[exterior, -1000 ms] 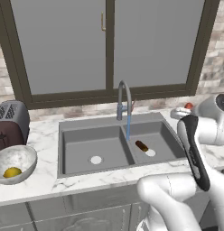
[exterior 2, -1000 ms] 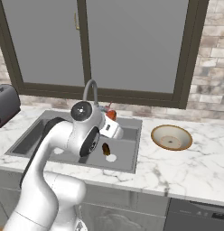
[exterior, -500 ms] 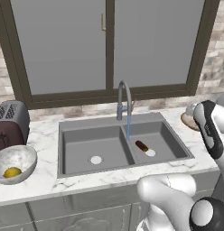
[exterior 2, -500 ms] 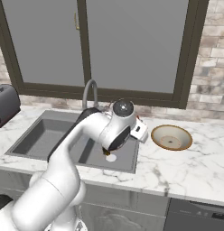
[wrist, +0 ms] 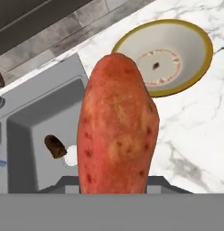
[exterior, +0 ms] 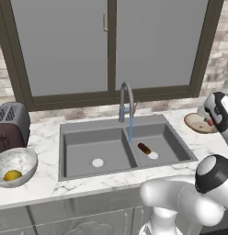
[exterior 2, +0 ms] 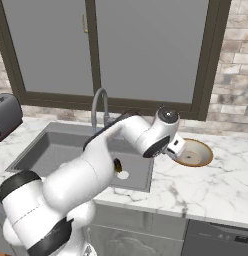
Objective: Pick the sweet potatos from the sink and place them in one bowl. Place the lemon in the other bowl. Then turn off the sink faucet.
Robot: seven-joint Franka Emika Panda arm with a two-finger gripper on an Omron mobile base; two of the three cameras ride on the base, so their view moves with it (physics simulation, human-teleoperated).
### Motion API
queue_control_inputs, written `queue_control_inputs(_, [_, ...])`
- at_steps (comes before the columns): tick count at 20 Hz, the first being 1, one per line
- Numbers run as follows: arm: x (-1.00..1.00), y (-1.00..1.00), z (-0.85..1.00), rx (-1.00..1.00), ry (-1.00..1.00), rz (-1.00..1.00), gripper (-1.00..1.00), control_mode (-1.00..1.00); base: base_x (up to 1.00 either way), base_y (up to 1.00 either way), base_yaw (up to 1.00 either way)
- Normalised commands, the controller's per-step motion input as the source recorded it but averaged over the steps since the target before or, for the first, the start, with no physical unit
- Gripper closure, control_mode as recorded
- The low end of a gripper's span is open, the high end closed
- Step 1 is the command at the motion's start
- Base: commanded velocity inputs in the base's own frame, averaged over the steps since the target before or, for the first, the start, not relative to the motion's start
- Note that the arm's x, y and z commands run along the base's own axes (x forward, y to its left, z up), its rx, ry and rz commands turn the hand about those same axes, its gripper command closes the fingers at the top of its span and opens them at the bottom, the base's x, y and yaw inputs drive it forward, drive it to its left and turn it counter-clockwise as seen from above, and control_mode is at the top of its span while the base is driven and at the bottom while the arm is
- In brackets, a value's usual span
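From the hand view I can see the fingertips, one on each side of the orange-red sweet potato point(wrist: 117, 128), and its lower end runs behind the bottom band. In the left base view my arm hides the right part of the tan bowl point(exterior: 196, 123). The toaster point(exterior: 10, 126) is cut by the left edge.

We see a white marbled bench point(exterior: 47, 183) with the grey double-basin sink point(exterior: 83, 137) set into it. At its left end sit a toaster point(exterior: 12, 125) and the deep marbled bowl point(exterior: 17, 161), just beside each other. To the right of the sink rests the shallow tan bowl point(exterior 2: 196, 152), directly on the stone.
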Motion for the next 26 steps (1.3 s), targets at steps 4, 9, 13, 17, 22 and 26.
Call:
queue_control_inputs(4, [0.39, -0.42, -0.21, 0.05, 0.12, 0.00, 1.00, -1.00, 0.00, 0.00, 0.00])
queue_control_inputs(9, [0.43, -0.33, -0.22, 0.04, 0.10, 0.00, 1.00, -1.00, 0.00, 0.00, 0.00])
queue_control_inputs(13, [0.46, -0.20, -0.35, 0.03, 0.10, 0.00, 1.00, -1.00, 0.00, 0.00, 0.00])
queue_control_inputs(17, [0.39, -0.14, -0.45, 0.04, 0.02, 0.00, 1.00, -1.00, 0.00, 0.00, 0.00])
queue_control_inputs(22, [0.29, -0.18, -0.41, 0.06, 0.00, 0.00, 1.00, -1.00, 0.00, 0.00, 0.00])
queue_control_inputs(26, [0.26, -0.22, -0.28, 0.08, 0.00, 0.00, 1.00, -1.00, 0.00, 0.00, 0.00])
